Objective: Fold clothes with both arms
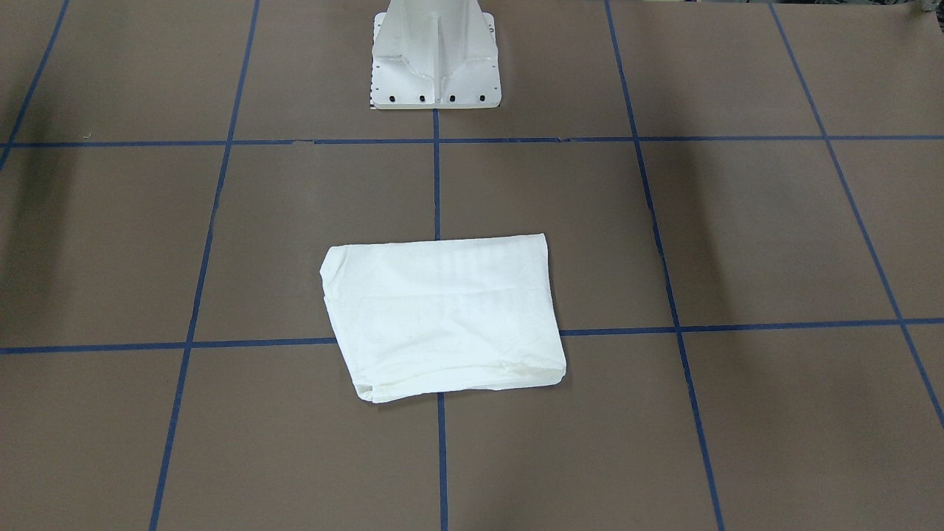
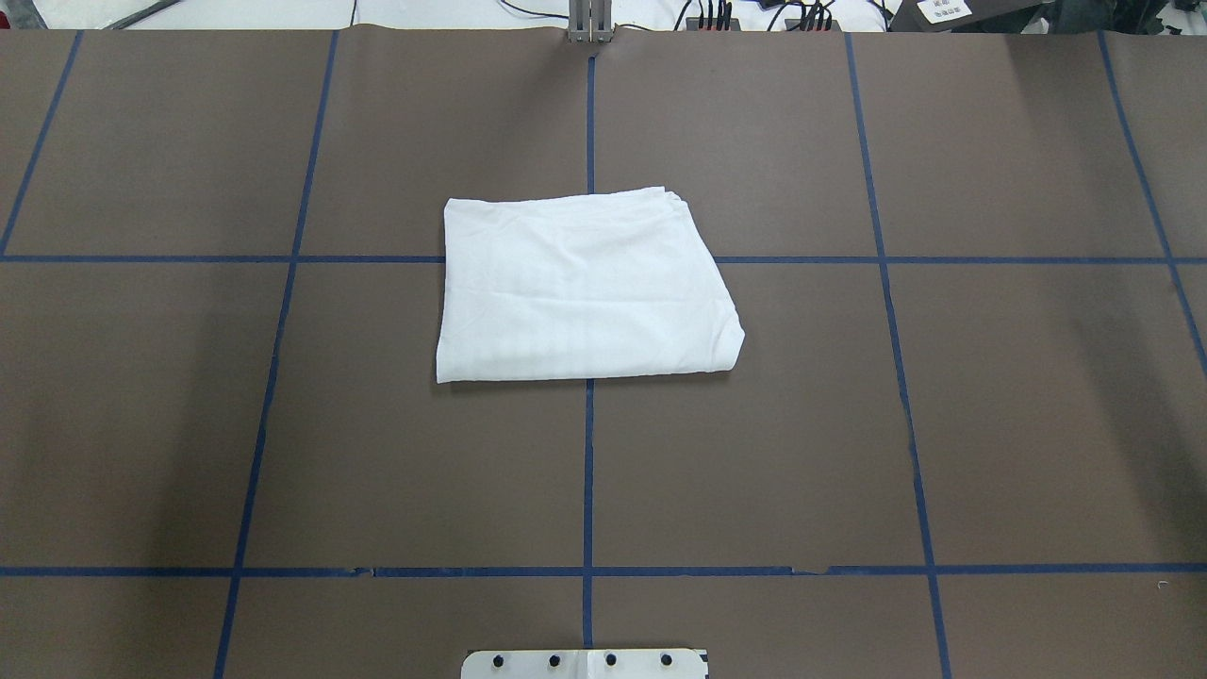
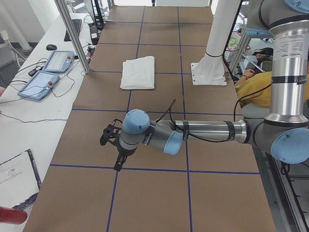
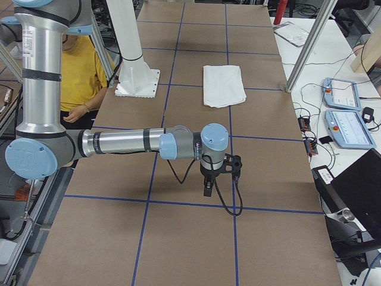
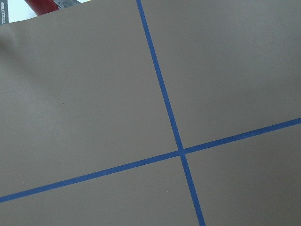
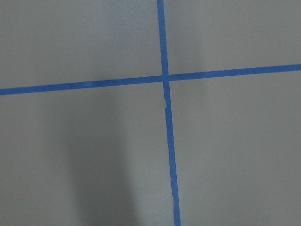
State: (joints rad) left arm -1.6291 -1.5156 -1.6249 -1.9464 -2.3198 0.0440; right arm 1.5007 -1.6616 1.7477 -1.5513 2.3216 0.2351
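Observation:
The white T-shirt (image 2: 580, 288) lies folded into a flat rectangle on the brown table, near the centre; no print or collar shows. It also shows in the front view (image 1: 442, 317) and both side views (image 3: 138, 72) (image 4: 222, 85). My left gripper (image 3: 116, 154) hangs over bare table far to the shirt's left, seen only in the left side view; I cannot tell if it is open or shut. My right gripper (image 4: 208, 185) hangs over bare table far to the shirt's right, seen only in the right side view; its state is unclear too. Both wrist views show table and blue tape, the left one also a red object and a bit of the white bench.
The white metal pedestal (image 1: 435, 59) stands at the robot's edge, behind the shirt. Blue tape lines (image 2: 588, 471) grid the brown table. Tablets (image 3: 46, 77) and cables lie on the white bench on the far side. A person in yellow (image 4: 80, 71) sits behind the robot.

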